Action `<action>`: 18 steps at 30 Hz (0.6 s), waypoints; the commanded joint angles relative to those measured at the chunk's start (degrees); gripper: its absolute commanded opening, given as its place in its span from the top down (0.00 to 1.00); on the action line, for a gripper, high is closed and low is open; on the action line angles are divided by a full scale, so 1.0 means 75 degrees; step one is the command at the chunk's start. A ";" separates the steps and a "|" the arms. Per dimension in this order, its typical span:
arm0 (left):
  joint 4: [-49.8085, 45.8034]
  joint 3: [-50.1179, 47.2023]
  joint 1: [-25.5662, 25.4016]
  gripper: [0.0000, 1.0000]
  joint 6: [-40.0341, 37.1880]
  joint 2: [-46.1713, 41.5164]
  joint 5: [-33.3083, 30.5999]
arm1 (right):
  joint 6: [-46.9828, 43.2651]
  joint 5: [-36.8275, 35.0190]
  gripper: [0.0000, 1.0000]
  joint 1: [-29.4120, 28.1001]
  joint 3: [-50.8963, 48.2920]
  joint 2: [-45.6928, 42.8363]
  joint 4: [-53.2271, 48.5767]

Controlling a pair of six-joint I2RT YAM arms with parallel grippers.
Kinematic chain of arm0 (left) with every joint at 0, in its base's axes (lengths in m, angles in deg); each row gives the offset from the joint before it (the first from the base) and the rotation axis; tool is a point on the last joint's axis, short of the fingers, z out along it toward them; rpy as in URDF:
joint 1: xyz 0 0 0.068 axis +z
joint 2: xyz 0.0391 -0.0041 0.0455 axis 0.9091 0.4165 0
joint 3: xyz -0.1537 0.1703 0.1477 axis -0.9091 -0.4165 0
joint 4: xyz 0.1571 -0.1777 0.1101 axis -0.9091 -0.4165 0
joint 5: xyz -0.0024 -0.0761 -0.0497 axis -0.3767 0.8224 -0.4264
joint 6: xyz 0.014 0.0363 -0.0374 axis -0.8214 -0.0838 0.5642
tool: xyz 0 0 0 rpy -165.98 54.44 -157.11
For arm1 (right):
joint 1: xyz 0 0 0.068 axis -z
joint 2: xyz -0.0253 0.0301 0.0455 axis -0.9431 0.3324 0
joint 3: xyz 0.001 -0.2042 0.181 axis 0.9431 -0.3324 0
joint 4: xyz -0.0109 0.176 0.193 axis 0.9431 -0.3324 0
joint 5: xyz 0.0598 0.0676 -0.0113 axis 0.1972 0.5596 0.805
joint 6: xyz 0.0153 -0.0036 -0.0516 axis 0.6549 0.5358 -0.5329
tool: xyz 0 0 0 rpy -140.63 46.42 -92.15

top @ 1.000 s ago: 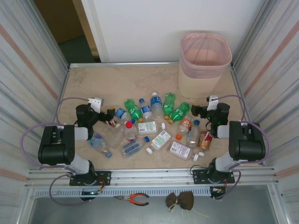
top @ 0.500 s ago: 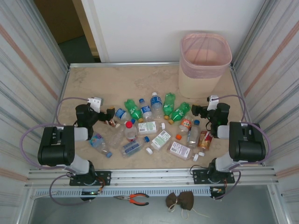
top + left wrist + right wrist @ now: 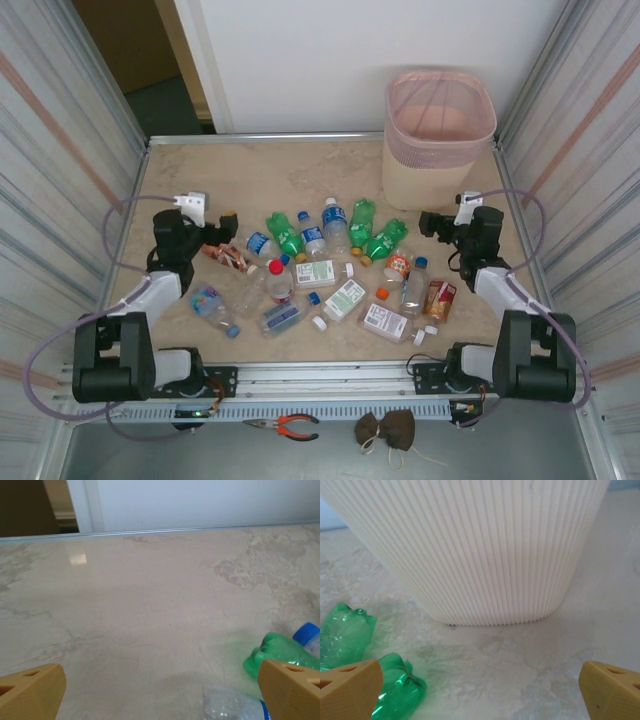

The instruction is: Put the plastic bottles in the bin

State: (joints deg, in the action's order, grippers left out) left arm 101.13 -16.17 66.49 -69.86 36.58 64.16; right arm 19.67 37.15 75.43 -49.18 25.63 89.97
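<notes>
The plastic bottles [image 3: 330, 270] lie scattered across the middle of the table: green soda ones [image 3: 285, 235], blue-capped clear ones [image 3: 334, 222], flat white-labelled ones [image 3: 384, 321]. The cream ribbed bin [image 3: 438, 140] with its pink liner stands at the back right. My left gripper [image 3: 225, 221] hovers open at the left edge of the pile. In the left wrist view, a green bottle [image 3: 275, 652] and a crumpled clear one [image 3: 230, 705] lie by its right fingertip [image 3: 292, 690]. My right gripper [image 3: 428, 222] is open just in front of the bin wall [image 3: 470, 545], with two green bottles [image 3: 395, 692] to its left.
Striped curtains close in both sides of the table [image 3: 260, 170]. A doorway opens at the back left. Red-handled pliers [image 3: 285, 427] and a dark cloth bundle [image 3: 388, 428] lie below the front rail.
Both arms have stretched out and risen; the left gripper moved back and left off the pile, uncovering a brown-labelled bottle, and the right gripper moved back toward the bin.
</notes>
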 commanded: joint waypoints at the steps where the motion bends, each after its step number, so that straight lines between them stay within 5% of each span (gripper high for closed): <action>1: -0.1821 0.0788 -0.0006 0.01 0.0996 -0.0539 -0.0484 | 0.0966 -0.0409 0.01 -0.0050 0.0628 -0.0667 -0.2567; 6: -0.4205 0.1993 0.0011 0.01 0.1714 -0.1012 0.0067 | 0.1823 -0.0540 0.00 -0.0067 0.1366 -0.1387 -0.5294; 12: -0.6862 0.3576 0.0131 0.01 0.0969 -0.1025 0.0900 | 0.2980 -0.0758 0.02 -0.0068 0.1806 -0.2089 -0.7827; 18: -0.7545 0.3956 0.0308 0.01 0.0058 -0.0841 0.1440 | 0.4682 -0.1226 0.06 -0.0450 0.1854 -0.2425 -0.9018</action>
State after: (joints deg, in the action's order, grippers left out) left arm 51.25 13.09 68.37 -65.07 29.56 71.60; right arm 45.24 30.63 72.85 -36.79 8.54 31.37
